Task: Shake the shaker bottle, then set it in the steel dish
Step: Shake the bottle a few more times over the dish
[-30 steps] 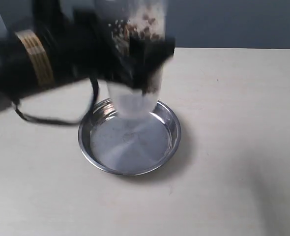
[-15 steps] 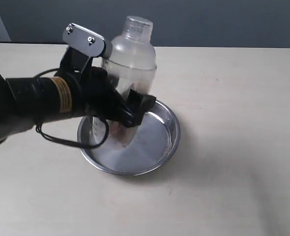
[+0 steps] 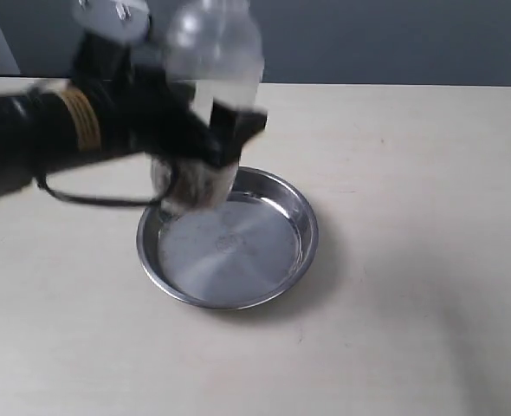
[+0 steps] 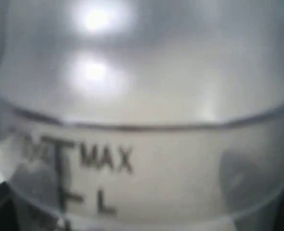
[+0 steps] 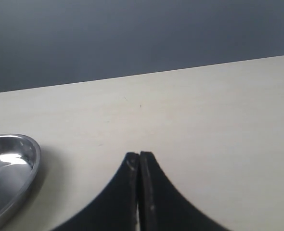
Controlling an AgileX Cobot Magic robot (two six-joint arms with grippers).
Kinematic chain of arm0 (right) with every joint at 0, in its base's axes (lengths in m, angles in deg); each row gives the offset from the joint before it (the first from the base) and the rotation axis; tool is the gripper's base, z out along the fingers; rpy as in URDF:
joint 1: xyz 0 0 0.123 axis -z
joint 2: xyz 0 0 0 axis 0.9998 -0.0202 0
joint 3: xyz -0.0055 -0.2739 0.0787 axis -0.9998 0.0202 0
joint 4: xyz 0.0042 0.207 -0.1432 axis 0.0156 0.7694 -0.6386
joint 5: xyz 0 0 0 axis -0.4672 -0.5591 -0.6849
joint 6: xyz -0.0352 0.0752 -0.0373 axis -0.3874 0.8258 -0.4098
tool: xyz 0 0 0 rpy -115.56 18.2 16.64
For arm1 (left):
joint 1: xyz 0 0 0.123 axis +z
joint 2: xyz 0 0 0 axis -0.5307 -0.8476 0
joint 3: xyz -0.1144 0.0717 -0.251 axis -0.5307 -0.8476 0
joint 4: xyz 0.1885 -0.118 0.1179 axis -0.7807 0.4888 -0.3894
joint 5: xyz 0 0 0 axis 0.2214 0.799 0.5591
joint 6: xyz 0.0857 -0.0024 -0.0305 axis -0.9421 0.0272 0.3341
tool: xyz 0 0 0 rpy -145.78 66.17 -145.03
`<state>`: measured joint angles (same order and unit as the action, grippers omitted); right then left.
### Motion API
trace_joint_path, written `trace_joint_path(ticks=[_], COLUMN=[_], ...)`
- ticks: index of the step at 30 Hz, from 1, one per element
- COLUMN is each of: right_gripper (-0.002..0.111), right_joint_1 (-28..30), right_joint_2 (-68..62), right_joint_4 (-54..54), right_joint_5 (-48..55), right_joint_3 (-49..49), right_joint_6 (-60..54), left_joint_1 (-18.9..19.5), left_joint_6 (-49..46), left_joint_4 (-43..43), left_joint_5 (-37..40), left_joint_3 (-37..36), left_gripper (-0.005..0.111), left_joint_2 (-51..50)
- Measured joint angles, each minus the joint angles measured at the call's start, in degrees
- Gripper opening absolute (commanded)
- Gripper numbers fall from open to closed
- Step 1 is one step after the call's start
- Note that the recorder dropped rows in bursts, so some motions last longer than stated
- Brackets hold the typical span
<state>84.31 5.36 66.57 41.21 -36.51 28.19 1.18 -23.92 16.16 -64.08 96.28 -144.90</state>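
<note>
Above steel dish (image 3: pixel 300 253), shaker bottle (image 3: pixel 214 54)

Just one shaker bottle (image 3: pixel 214 54), one steel dish (image 3: pixel 238 264), one table (image 3: pixel 411 260), one black cable (image 3: pixel 91 200), and two grippers: left gripper (image 3: pixel 214 143), right gripper (image 5: pixel 139 166).

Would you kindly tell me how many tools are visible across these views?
2. The left tool holds the shaker bottle above the steel dish; the right tool sits shut over the table, beside the dish.
</note>
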Motion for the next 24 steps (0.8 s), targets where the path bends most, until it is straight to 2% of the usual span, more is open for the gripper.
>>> trace_joint_path(ticks=[2, 5, 9, 13, 15, 18, 21, 24], right_gripper=[-0.001, -0.001, -0.001, -0.001, -0.001, -0.001, -0.001, -0.001], right_joint_1=[0.0, 0.0, 0.0, 0.0, 0.0, 0.0, 0.0, 0.0], right_joint_2=[0.0, 0.0, 0.0, 0.0, 0.0, 0.0, 0.0, 0.0], right_joint_4=[0.0, 0.0, 0.0, 0.0, 0.0, 0.0, 0.0, 0.0], right_joint_5=[0.0, 0.1, 0.1, 0.1, 0.1, 0.1, 0.1, 0.1], right_joint_3=[0.0, 0.0, 0.0, 0.0, 0.0, 0.0, 0.0, 0.0], right_joint_6=[0.0, 0.0, 0.0, 0.0, 0.0, 0.0, 0.0, 0.0], left_joint_1=[-0.1, -0.6, -0.9, -0.9, -1.0, -0.8, 0.3, 0.7], left_joint_6=[-0.1, 0.0, 0.8, -1.8, -2.4, -2.7, -2.8, -4.5], left_joint_4=[0.0, 1.1, 2.0, 2.0, 2.3, 4.5, 5.5, 5.7], left_joint_5=[-3.6, -7.7, -3.0, -4.7, -7.2, -10.3, -5.2, -5.4], left_joint_3=[1.7, -2.7, -7.2, -1.0, -0.4, -5.2, -7.6, -3.3], left_gripper=[0.000, 0.000, 0.000, 0.000, 0.000, 0.000, 0.000, 0.000], left_joint_2=[1.5, -1.9, -7.5, -0.3, 0.8, -4.0, -7.9, -3.2])
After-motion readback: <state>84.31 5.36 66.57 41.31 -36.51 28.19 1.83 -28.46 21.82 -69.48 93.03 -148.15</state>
